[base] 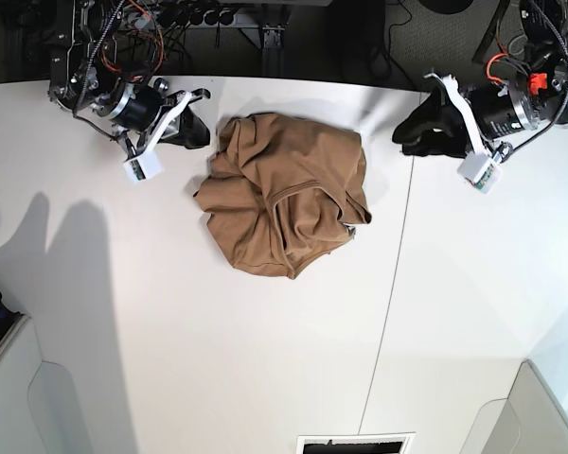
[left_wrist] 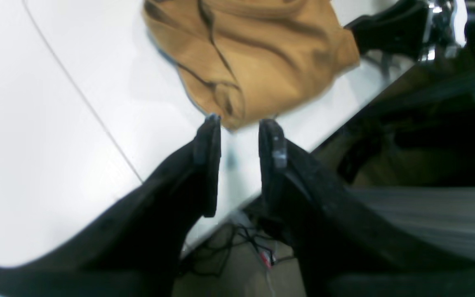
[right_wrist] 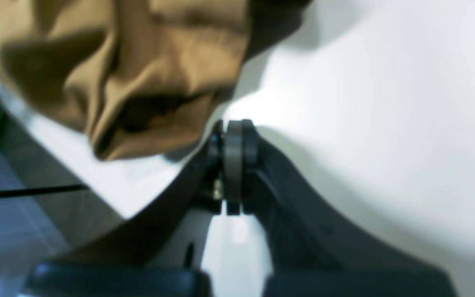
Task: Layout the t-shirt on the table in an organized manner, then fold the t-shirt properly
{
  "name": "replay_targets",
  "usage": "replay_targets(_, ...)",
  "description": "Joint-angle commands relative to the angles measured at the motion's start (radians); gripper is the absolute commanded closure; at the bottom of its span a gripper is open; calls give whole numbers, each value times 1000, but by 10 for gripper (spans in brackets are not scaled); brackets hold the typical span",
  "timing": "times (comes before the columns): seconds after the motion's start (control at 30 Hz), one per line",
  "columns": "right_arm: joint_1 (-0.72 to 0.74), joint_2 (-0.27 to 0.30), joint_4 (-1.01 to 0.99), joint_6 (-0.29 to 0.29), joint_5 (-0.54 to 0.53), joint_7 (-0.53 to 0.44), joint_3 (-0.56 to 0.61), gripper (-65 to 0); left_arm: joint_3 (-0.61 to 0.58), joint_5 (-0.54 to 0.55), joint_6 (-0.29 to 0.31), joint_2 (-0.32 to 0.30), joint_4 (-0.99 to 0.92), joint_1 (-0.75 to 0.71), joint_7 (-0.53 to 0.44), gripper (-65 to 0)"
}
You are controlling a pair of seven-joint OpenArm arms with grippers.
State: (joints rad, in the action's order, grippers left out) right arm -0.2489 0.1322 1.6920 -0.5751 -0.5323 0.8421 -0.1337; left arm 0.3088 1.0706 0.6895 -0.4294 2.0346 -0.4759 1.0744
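The tan t-shirt [base: 284,194] lies crumpled in a heap in the middle of the white table [base: 170,359], near the far edge. My left gripper [base: 418,134] hovers just right of the shirt; in the left wrist view it [left_wrist: 241,126] is open and empty, its fingertips just short of the shirt's edge [left_wrist: 262,53]. My right gripper [base: 191,134] sits just left of the shirt; in the right wrist view its fingers [right_wrist: 235,136] are pressed together with no cloth between them, and the shirt [right_wrist: 130,70] lies beside them.
A thin dark seam [base: 398,265] runs down the table right of the shirt. The table's far edge is close behind both grippers, with cables and electronics [base: 170,19] beyond it. Grey bins stand at the near corners [base: 19,397] [base: 540,416].
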Motion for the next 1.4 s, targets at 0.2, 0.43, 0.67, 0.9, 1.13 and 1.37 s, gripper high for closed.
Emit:
replay_targets(0.2, -129, 31, 84, 3, -40, 23, -3, 0, 8, 9, 9, -12, 36, -163, -15, -163)
replay_targets(0.43, -280, 77, 167, 2, -79, 27, -3, 0, 8, -22, 9, -12, 36, -318, -15, -163)
replay_targets(0.67, -412, 83, 187, 2, -77, 26, -2, 0, -13, -187, 9, -12, 6, -446, -76, -163)
replay_targets(0.9, -431, 83, 28, 3, -17, 18, -1, 0, -193, -479, 9, -11, -278, -421, -241, -163)
replay_targets(1.13, -304, 83, -333, 99, 102, 33, 86, 0, -462, -649, -139, -2, -750, -187, -244, -163)
replay_targets(1.37, -124, 74, -619, 214, 198, 84, 238, 0, -642, -690, -200, 34, -1132, 103, -245, -163)
